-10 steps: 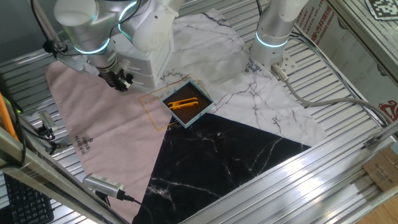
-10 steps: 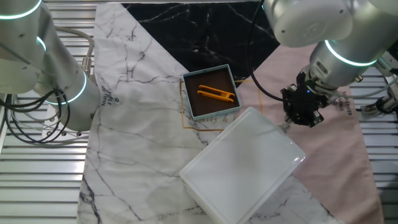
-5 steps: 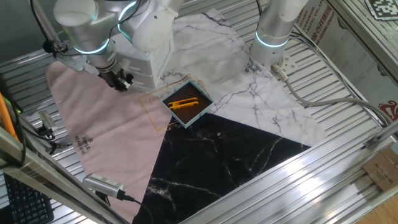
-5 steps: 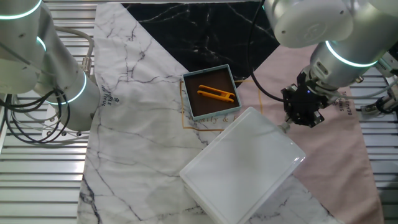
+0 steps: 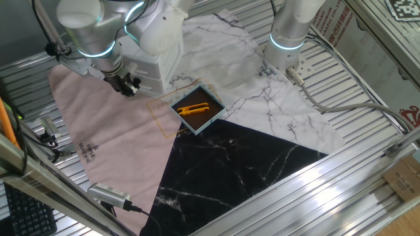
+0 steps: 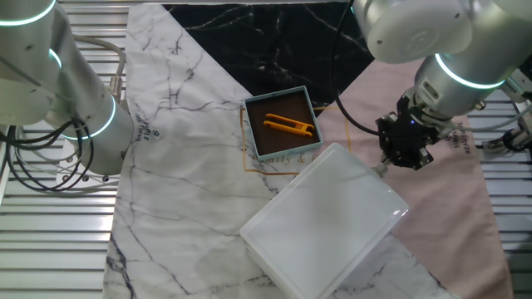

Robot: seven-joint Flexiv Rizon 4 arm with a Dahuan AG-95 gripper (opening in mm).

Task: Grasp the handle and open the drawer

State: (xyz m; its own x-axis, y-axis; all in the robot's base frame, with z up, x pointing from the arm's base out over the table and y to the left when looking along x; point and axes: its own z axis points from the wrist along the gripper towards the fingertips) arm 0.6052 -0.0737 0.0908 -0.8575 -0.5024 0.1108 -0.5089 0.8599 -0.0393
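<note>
The small white cabinet (image 5: 149,64) stands at the back left on the pink cloth; in the other fixed view I see its flat white top (image 6: 324,220). The drawer front (image 5: 143,80) faces my gripper and sits flush in the cabinet. My gripper (image 5: 128,84) is a little way off that front, and it also shows in the other fixed view (image 6: 402,152) at the cabinet's right edge. Its black fingers are drawn close together near where the handle sits. The white handle itself shows beside them.
A blue-edged square tray (image 5: 197,109) with an orange tool (image 6: 288,125) lies next to the cabinet. A second arm's base (image 5: 289,39) stands at the back on the marble cloth. Cables (image 5: 341,98) run along the metal table.
</note>
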